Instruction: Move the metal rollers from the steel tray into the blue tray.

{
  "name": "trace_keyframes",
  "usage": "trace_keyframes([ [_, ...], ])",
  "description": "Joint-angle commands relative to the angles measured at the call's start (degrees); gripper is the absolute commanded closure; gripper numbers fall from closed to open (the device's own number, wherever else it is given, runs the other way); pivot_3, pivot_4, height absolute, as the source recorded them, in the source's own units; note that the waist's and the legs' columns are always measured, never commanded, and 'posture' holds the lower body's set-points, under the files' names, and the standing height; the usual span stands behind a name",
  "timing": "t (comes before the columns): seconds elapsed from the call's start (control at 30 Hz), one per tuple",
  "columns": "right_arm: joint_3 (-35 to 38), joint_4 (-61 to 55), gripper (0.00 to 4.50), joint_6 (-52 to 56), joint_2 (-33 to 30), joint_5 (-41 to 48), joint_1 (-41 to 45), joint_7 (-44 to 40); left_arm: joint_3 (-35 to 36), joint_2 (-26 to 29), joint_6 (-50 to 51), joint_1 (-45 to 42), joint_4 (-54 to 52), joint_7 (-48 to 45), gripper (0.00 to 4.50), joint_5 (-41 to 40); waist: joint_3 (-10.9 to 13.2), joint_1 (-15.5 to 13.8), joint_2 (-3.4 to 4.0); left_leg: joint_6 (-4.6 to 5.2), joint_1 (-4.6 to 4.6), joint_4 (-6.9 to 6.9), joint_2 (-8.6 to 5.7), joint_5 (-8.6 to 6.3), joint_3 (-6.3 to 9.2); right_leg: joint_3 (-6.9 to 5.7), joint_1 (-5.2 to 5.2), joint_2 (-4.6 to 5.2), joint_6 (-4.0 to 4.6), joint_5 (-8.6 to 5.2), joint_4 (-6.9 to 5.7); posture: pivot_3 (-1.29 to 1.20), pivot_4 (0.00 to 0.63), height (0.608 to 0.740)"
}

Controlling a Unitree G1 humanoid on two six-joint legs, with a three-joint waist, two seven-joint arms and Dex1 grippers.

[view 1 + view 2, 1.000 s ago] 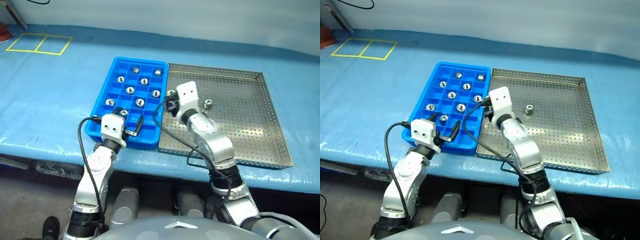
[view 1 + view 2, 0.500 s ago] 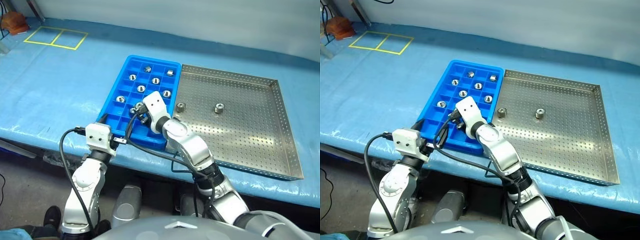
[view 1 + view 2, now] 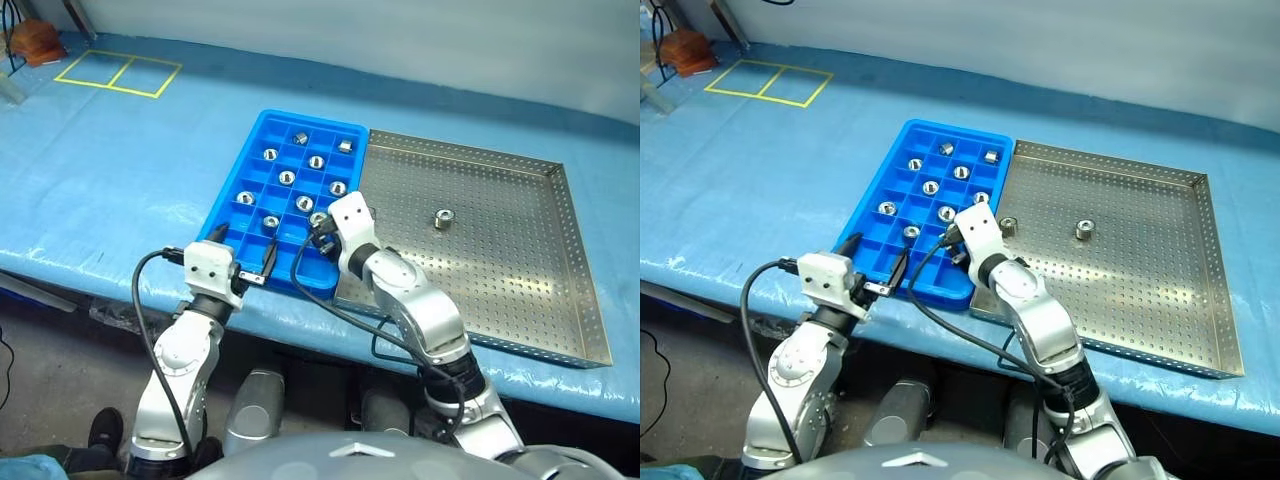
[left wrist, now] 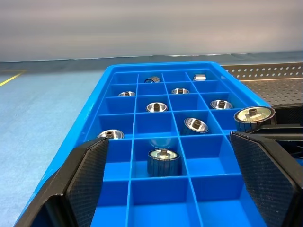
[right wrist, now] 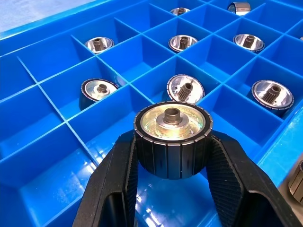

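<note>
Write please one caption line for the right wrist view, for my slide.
The right gripper holds one metal roller above the blue tray, where several rollers already lie.

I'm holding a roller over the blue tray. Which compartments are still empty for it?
The blue tray is bare along its nearest row, between the open left gripper and the right gripper, which is shut on a roller. The middle and far rows hold rollers with empty compartments between them. The steel tray is mostly bare.
</note>
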State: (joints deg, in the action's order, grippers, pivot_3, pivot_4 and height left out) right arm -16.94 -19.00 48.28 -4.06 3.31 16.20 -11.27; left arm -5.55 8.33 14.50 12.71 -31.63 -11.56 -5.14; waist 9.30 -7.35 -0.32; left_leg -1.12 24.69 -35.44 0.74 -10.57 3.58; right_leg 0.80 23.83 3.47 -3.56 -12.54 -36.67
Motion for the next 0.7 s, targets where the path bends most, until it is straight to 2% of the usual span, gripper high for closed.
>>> trace_keyframes([
  [0.03, 1.2, -2.1, 1.83, 2.5, -0.1, 1.2, -1.7, -0.2, 0.0, 0.6, -0.2, -0.5, -0.8, -0.6, 0.0, -0.3, 0.0, 0.0, -0.01, 0.0, 0.0, 0.0, 0.0, 0.0, 0.01, -0.02, -0.01, 0.0, 0.0, 0.0, 0.02, 0.28, 0.15, 0.74],
  [0.2, 1.1, -3.1, 0.2, 2.8, -0.1, 1.2, -2.2, 0.4, -0.1, 1.1, 0.3, -1.8, 0.0, -1.3, 0.0, -0.5, 0.0, 0.0, -0.01, -0.01, -0.01, -0.04, -0.01, -0.01, 0.03, -0.05, -0.03, 0.02, -0.01, 0.0, 0.12, 0.26, 0.15, 0.74],
  [0.23, 1.3, -3.3, 0.01, 2.8, 0.0, 1.2, -2.1, 0.7, -0.1, 1.2, 0.3, -2.0, 0.1, -1.5, 0.0, -0.5, 0.0, 0.0, -0.01, -0.01, -0.02, -0.07, -0.01, -0.01, 0.05, -0.07, -0.01, 0.02, -0.01, 0.0, 0.13, 0.26, 0.15, 0.74],
  [0.4, 3.5, -4.9, 0.01, 2.5, -0.7, 1.5, -1.4, 1.3, -0.3, 1.4, 0.3, -2.6, 0.7, -2.2, 0.0, -0.8, 0.0, 0.3, -0.02, -0.03, -0.02, -0.1, -0.01, -0.02, 0.05, -0.08, 0.0, 0.03, -0.05, 0.03, 0.29, 0.24, 0.15, 0.74],
  [0.7, 15.4, 2.8, 0.01, -3.6, -2.4, -1.1, 2.4, 8.1, -1.4, 1.8, -0.5, -7.3, 4.2, -3.8, 0.0, 0.2, 0.0, 2.0, -0.02, -0.01, 0.04, 0.01, -0.01, 0.0, 0.03, -0.07, -0.09, 0.0, -0.05, 0.04, 0.22, 0.19, 0.15, 0.74],
])
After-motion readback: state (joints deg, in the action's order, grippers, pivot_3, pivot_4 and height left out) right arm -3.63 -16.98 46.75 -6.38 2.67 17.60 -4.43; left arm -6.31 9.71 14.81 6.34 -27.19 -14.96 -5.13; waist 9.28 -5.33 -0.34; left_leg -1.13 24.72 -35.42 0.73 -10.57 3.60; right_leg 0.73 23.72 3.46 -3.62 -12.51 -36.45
